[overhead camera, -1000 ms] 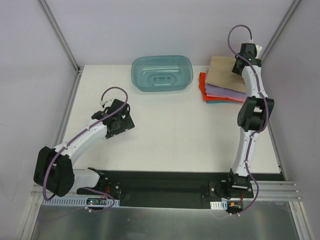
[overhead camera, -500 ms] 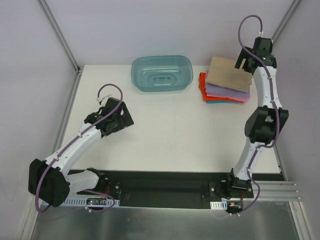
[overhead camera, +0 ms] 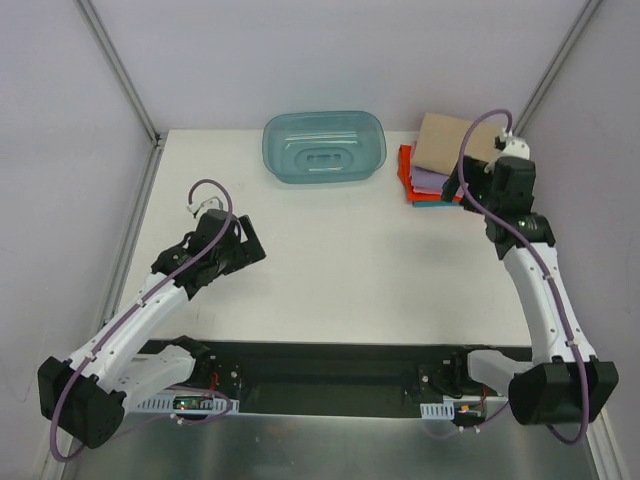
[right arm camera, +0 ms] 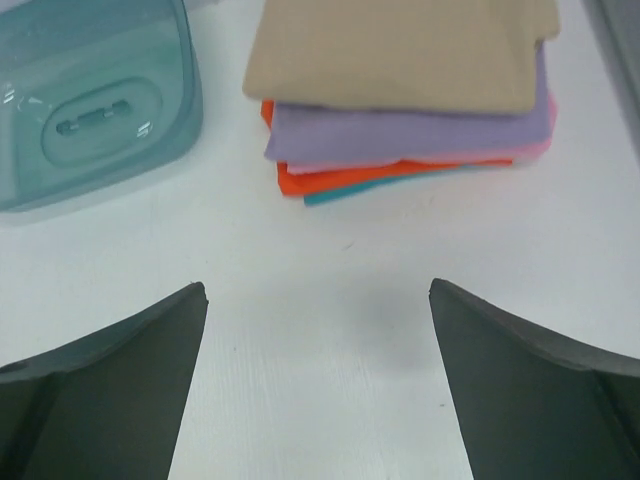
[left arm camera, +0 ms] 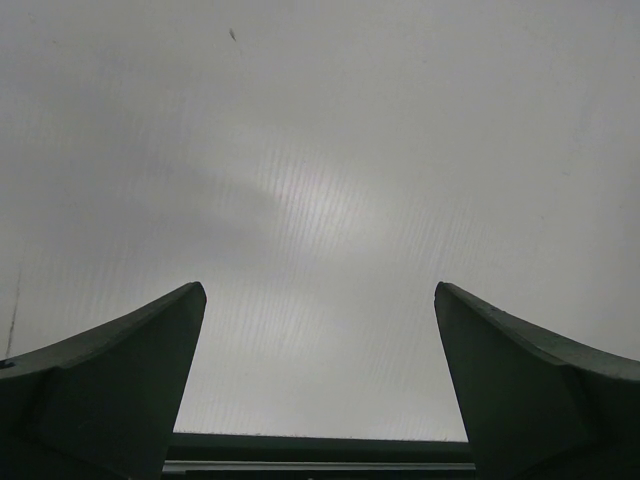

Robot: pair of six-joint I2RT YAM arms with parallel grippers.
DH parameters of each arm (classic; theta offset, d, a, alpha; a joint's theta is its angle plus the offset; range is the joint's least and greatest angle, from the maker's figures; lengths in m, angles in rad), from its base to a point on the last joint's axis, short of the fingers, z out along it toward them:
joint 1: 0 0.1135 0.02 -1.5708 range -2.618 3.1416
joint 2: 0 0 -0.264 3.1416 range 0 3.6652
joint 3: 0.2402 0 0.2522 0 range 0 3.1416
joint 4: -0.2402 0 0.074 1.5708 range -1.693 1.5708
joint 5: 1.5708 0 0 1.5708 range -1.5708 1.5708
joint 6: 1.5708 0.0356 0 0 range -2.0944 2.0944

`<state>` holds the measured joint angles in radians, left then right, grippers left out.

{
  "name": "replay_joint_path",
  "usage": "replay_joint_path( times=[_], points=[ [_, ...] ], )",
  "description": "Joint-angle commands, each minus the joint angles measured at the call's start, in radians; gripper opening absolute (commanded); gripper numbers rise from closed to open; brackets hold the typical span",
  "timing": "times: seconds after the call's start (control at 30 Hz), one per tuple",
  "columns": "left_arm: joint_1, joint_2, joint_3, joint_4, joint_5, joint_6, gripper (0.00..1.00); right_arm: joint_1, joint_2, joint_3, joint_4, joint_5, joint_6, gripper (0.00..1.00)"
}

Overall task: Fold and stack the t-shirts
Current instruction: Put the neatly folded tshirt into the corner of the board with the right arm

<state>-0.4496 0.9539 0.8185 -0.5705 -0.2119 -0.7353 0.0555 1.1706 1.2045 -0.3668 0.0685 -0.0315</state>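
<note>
Folded t-shirts sit in one stack [overhead camera: 440, 165] at the table's back right. The tan-beige shirt [right arm camera: 400, 50] lies on top, then lilac [right arm camera: 400, 135], a pink edge, orange-red [right arm camera: 330, 180] and teal [right arm camera: 330, 196] at the bottom. My right gripper [overhead camera: 465, 190] is open and empty, just in front of the stack; in the right wrist view [right arm camera: 318, 300] its fingers frame bare table below the stack. My left gripper [overhead camera: 250, 250] is open and empty over bare table at the left; its wrist view [left arm camera: 320, 300] shows only table.
A translucent teal plastic tub [overhead camera: 324, 147] stands at the back centre, left of the stack, and shows in the right wrist view [right arm camera: 90, 110]. Grey walls and metal frame posts enclose the table. A black rail [overhead camera: 320, 375] runs along the near edge.
My right arm has pulled back from above the stack toward the near side, its gripper now high in front of the shirts. My left arm has risen slightly.
</note>
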Motion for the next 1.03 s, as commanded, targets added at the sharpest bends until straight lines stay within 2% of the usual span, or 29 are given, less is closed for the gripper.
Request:
replay_joint_path(
  times=[0.0, 0.13, 0.3, 0.43, 0.63, 1.0],
  points=[
    [-0.035, -0.038, -0.061, 0.078, 0.023, 0.013, 0.99, 0.015, -0.173, -0.259, 0.144, -0.03, 0.126, 0.97],
    [-0.037, -0.07, -0.149, 0.181, 0.054, 0.024, 0.99, 0.02, -0.34, -0.463, 0.15, 0.002, 0.15, 0.97],
    [-0.037, -0.081, -0.209, 0.216, 0.042, 0.031, 0.99, 0.02, -0.547, -0.742, 0.16, 0.019, 0.169, 0.97],
    [-0.037, -0.122, -0.255, 0.236, 0.005, 0.031, 0.99, 0.02, -0.662, -0.865, 0.175, 0.03, 0.203, 0.97],
    [-0.037, -0.182, -0.295, 0.239, -0.037, 0.028, 0.99, 0.02, -0.735, -0.89, 0.194, 0.049, 0.219, 0.97],
    [-0.037, -0.264, -0.318, 0.239, -0.078, 0.045, 0.99, 0.02, -0.652, -0.89, 0.223, 0.05, 0.237, 0.97]
  ],
)
